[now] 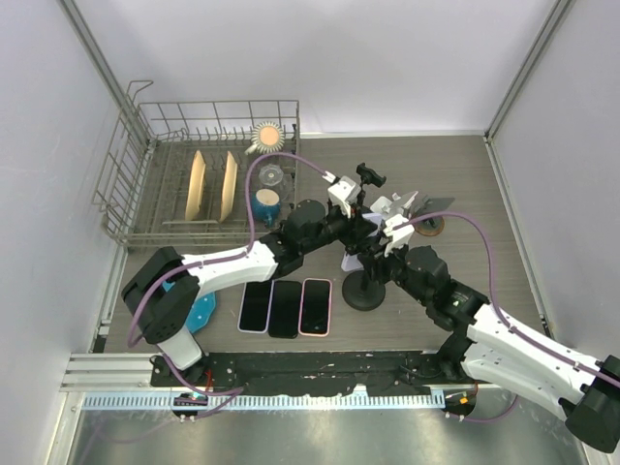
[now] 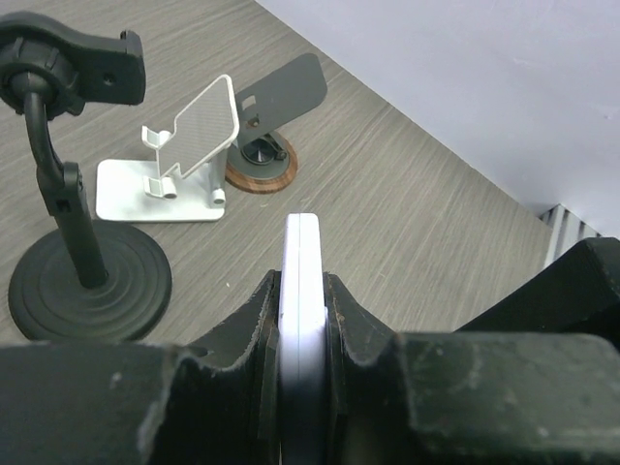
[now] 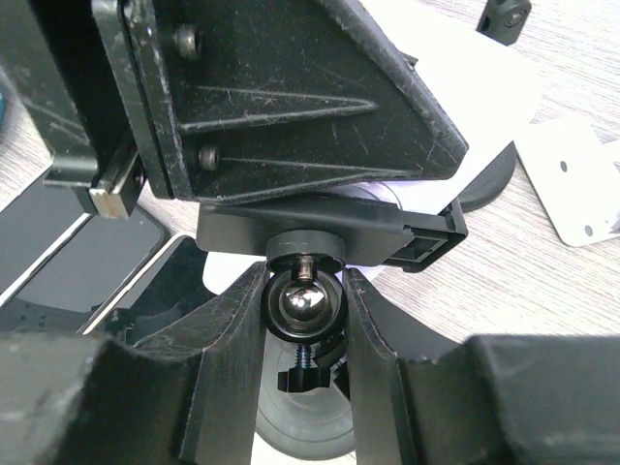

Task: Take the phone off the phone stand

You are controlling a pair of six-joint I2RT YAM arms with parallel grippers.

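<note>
While left gripper (image 2: 302,325) clamps the edge of the white phone (image 2: 300,257), right gripper (image 3: 303,289) is closed on the ball joint (image 3: 302,302) of the black phone stand (image 3: 329,231), phone sitting at 12 o'clock of its round base (image 1: 365,294).

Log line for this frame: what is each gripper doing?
left gripper: shut on phone | right gripper: shut on stand, at ball joint | phone: at clamp

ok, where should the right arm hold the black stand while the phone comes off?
At the ball joint under the cradle, right gripper closing from both sides, approached from the near side. That neck is narrow and round enough to fit the jaws; the cradle above is too wide, the base flat.
</note>
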